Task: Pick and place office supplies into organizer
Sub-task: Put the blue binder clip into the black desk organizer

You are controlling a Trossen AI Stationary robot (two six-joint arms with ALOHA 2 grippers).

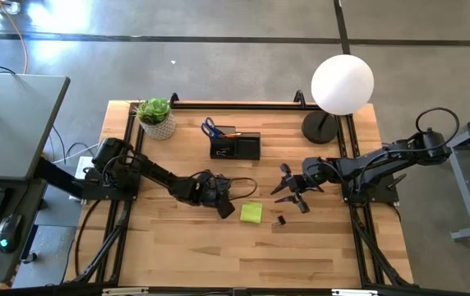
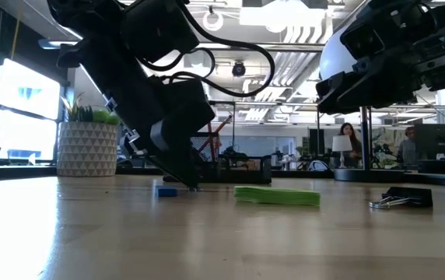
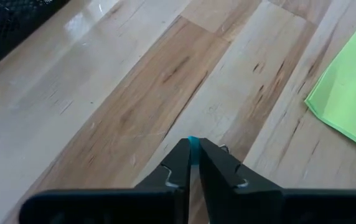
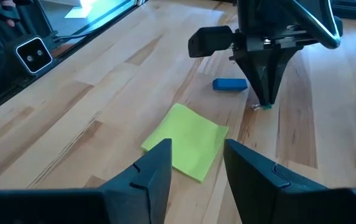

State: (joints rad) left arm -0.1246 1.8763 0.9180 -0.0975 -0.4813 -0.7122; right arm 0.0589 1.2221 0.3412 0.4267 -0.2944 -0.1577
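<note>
My left gripper (image 1: pixel 224 211) points down at the table's middle, shut on a tiny teal piece (image 3: pixel 193 142) that shows between its fingertips. A small blue piece (image 4: pixel 229 84) lies flat just beside it. The yellow-green sticky note pad (image 1: pixel 251 213) lies flat to its right, with a black binder clip (image 1: pixel 280 220) beyond. My right gripper (image 1: pixel 288 193) hovers open above the table, right of the pad, touching nothing. The black organizer (image 1: pixel 235 146) stands toward the far edge with the blue-handled scissors (image 1: pixel 210 127) sticking up from it. My left gripper pinches the tiny teal piece (image 4: pixel 266 107) between its two fingertips, coming from above and slanting down. The piece sits at the very tips, at or just above the tabletop; I cannot tell whether it is lifted clear.
A potted plant (image 1: pixel 157 117) stands at the far left corner. A lamp with a white globe (image 1: pixel 342 82) and a round black base (image 1: pixel 320 128) stands at the far right. The near half of the wooden table (image 1: pixel 218 255) is bare wood. People sit in the room beyond.
</note>
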